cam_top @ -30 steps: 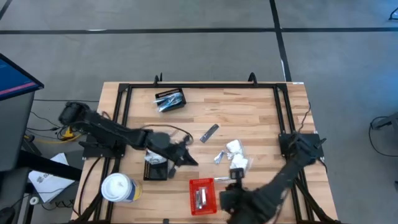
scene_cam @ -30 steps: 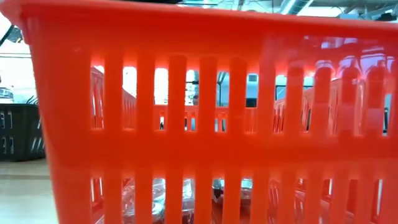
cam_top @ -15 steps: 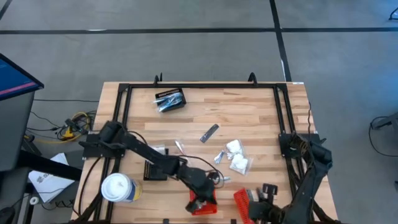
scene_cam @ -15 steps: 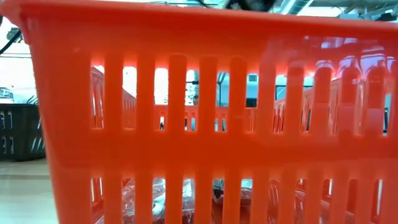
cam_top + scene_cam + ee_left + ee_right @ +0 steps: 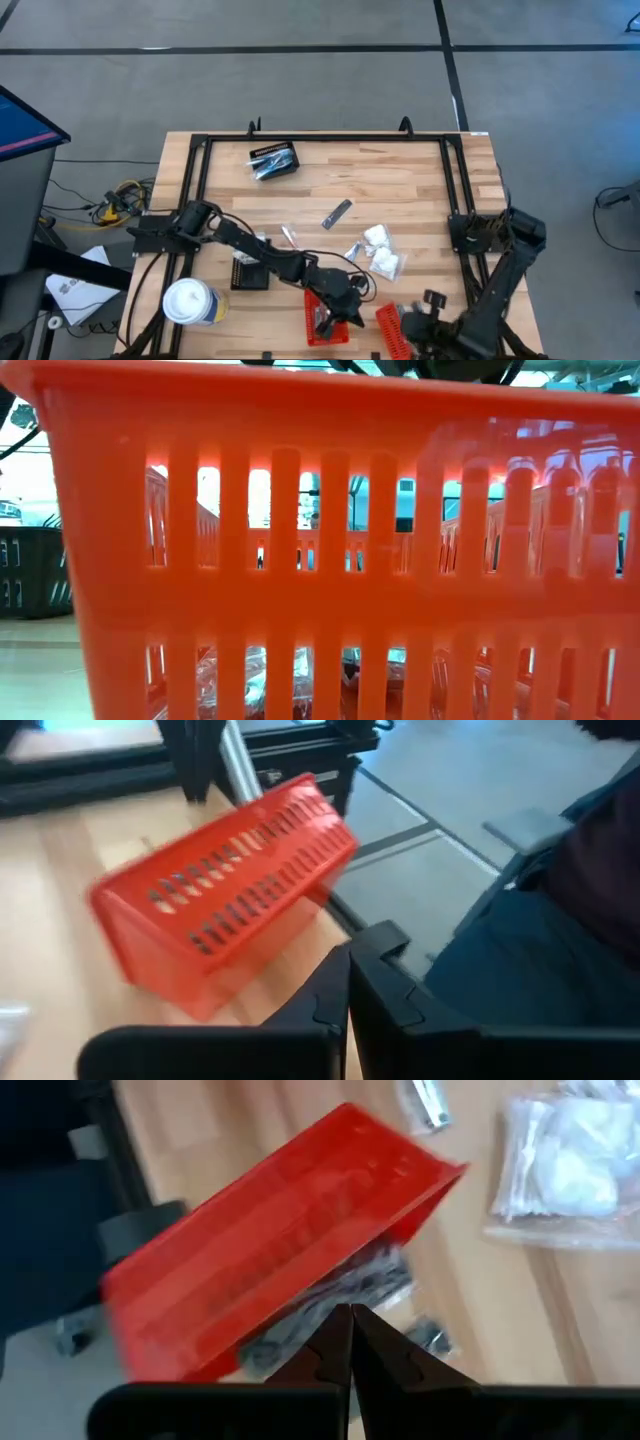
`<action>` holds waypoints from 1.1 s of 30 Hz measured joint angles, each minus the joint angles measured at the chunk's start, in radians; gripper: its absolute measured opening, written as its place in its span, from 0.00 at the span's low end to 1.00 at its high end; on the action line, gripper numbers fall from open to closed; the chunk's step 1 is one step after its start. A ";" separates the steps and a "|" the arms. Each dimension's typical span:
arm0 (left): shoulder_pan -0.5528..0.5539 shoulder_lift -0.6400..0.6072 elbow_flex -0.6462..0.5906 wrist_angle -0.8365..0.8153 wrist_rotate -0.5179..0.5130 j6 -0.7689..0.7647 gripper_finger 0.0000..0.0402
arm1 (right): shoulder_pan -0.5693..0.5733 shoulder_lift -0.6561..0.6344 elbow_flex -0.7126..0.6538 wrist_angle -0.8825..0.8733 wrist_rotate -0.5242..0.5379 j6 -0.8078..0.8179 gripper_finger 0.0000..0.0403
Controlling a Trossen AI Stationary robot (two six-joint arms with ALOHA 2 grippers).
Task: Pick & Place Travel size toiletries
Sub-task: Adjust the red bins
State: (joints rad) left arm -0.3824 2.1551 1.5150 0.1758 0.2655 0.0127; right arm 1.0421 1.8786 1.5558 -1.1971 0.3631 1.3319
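Note:
An upright red basket [image 5: 322, 318] near the table's near edge holds clear-wrapped packets [image 5: 250, 680]. My left gripper [image 5: 350, 305] is over its right end, shut [image 5: 348, 982] with nothing between the fingers. A second red basket [image 5: 390, 328] stands tilted just to the right [image 5: 225, 890]; silvery toiletries [image 5: 335, 1310] lie under its rim. My right gripper [image 5: 412, 322] is shut [image 5: 350, 1320] beside it. White packets [image 5: 382, 252], a silvery sachet [image 5: 352, 250], a dark grey stick [image 5: 336, 213] and a silvery stick [image 5: 288, 235] lie flat on the table's middle. My right gripper points its shut fingertips at the silvery toiletries under the tilted red basket's rim [image 5: 300, 1295]. Whether it touches the basket or those items, I cannot tell.
A black basket [image 5: 272, 160] with silvery items sits near the far edge, and another black basket [image 5: 248, 272] at the left. A white lidded cup [image 5: 190, 300] stands at the near left corner. The tilted basket is close to the table's near edge.
My left arm has swept from beside the left black basket toward the near edge and right, ending over the upright red basket. My right arm has drawn back toward the table's right and near edge, and the second red basket now shows tilted beside the first.

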 joint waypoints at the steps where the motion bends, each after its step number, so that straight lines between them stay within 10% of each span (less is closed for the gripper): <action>1: 0.004 0.000 0.000 0.000 -0.006 0.013 0.00 | -0.010 -0.008 -0.021 0.007 -0.013 0.001 0.00; 33: 0.016 0.104 0.099 -0.029 -0.098 0.192 0.00 | -0.109 -0.055 -0.120 0.138 -0.055 -0.134 0.00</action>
State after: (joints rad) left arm -0.3664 2.2590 1.6136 0.1467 0.1680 0.2050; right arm 0.9329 1.8240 1.4361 -1.0595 0.3084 1.1978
